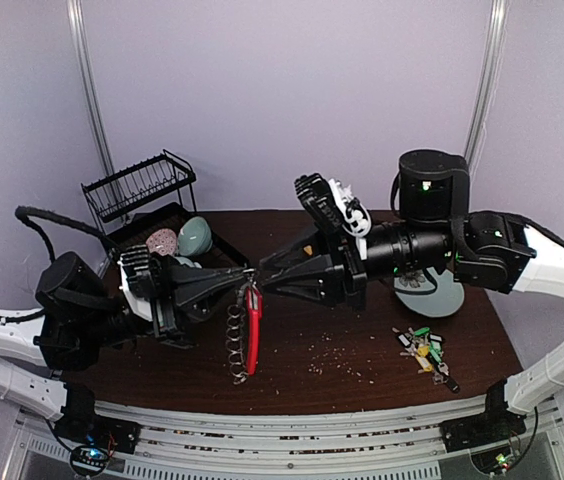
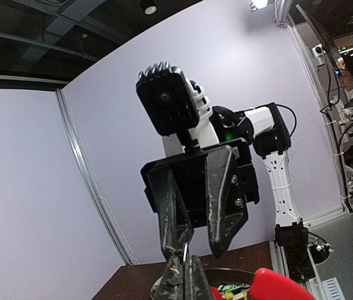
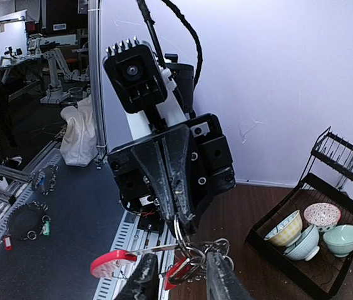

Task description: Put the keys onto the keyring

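Top view: L gripper [image 1: 243, 279] and R gripper [image 1: 266, 282] are meeting tip to tip above mid table [image 1: 342, 365]. The keyring [image 1: 250, 330] is hanging from that meeting pt, red arc and chain of silver loops dangling toward the near edge. Can't tell if its low end is touching the table.

L wrist cam is adding: L fingers [image 2: 178, 278] are pressing together on a thin metal loop, with a bit of the red arc showing at bottom right. R gripper is facing it from above w/ its jaws apart.

R wrist cam is adding: R fingers [image 3: 144, 278] are standing apart, straddling the loop cluster. Contact w/ the loops can't be told. Opp. L fingers are closing to one point, pinching a loop.

Further right, top view only: keys [image 1: 424, 348] are lying in a small pile on the table w/ green and yellow tags, well apart from the keyring. A round plate [image 1: 440, 300] is sitting just behind them, under the R arm.

Far left: dish rack [image 1: 142, 188] is holding bowls [image 1: 194, 236]. R wrist cam is showing four of them.
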